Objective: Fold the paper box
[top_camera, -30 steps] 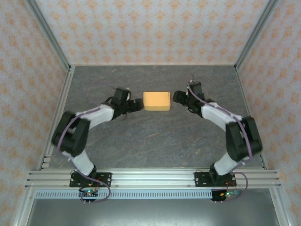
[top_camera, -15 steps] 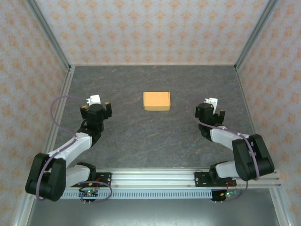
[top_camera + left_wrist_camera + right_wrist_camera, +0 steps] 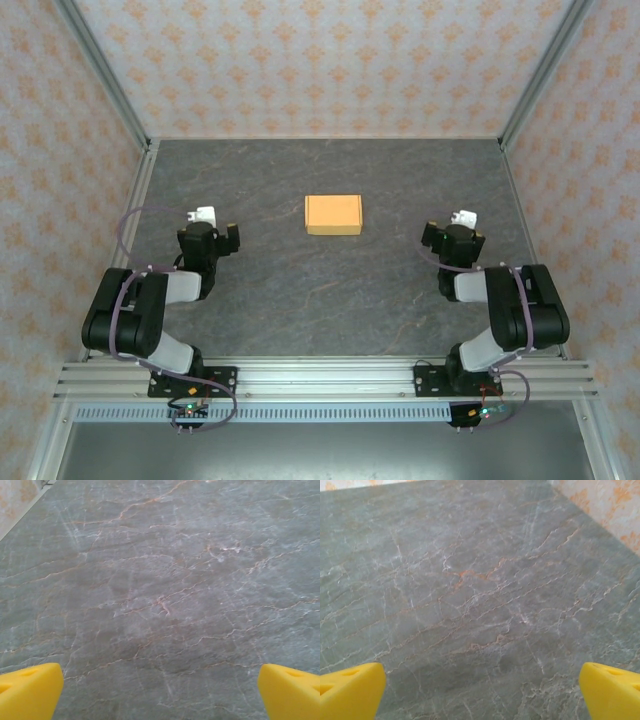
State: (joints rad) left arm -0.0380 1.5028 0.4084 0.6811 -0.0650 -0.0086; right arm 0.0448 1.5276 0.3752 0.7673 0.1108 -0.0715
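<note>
"orange-tan box [image 3: 333, 214], where is it?"
"on the grey table [image 3: 300, 300], folded into a small block, towards the far middle, well apart from both arms."
"left gripper [image 3: 160, 694]?"
"jaws wide open, yellow fingers [image 3: 29, 690] at either edge, bare stone between them."
"right gripper [image 3: 480, 694]?"
"same: spread wide, holding nothing, over the table's right side."

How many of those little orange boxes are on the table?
1: the paper box sits on the grey table, midway left to right and toward the far wall. None seems hidden.
</note>
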